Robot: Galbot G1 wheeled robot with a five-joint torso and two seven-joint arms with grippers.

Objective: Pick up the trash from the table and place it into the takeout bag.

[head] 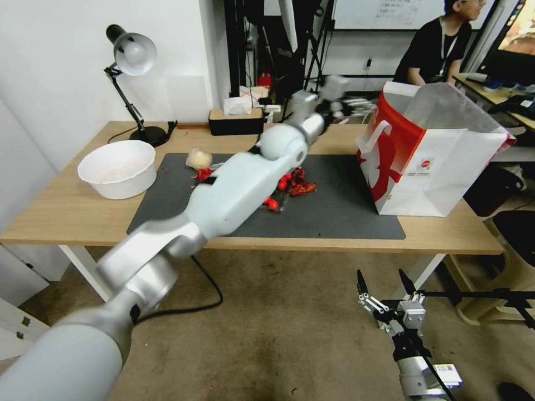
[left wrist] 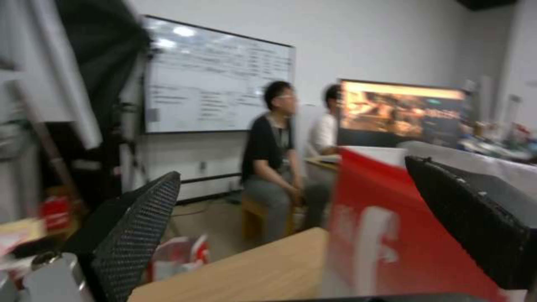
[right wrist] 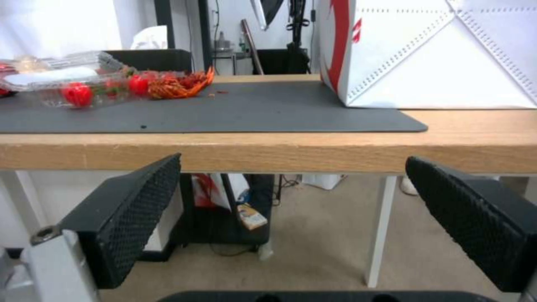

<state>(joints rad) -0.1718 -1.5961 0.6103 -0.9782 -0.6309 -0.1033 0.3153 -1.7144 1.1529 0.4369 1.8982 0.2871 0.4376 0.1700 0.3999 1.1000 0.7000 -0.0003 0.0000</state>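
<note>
No legible words anywhere. Small round red logo on the white side of the takeout bag (head: 426, 163), print beneath too small to read; whiteboard (left wrist: 215, 79) writing blurred beyond reading.

The left arm (head: 234, 189) is built of smooth pale grey-white shells joined by rounded silver-grey joints, with a dark seam band near its base. The right gripper (head: 384, 281) carries two slim black pointed fingers above silver linkages and a boxy grey wrist bearing a small white label. Both grippers' finger pads (right wrist: 137, 214) are black with a fine dimpled texture.
</note>
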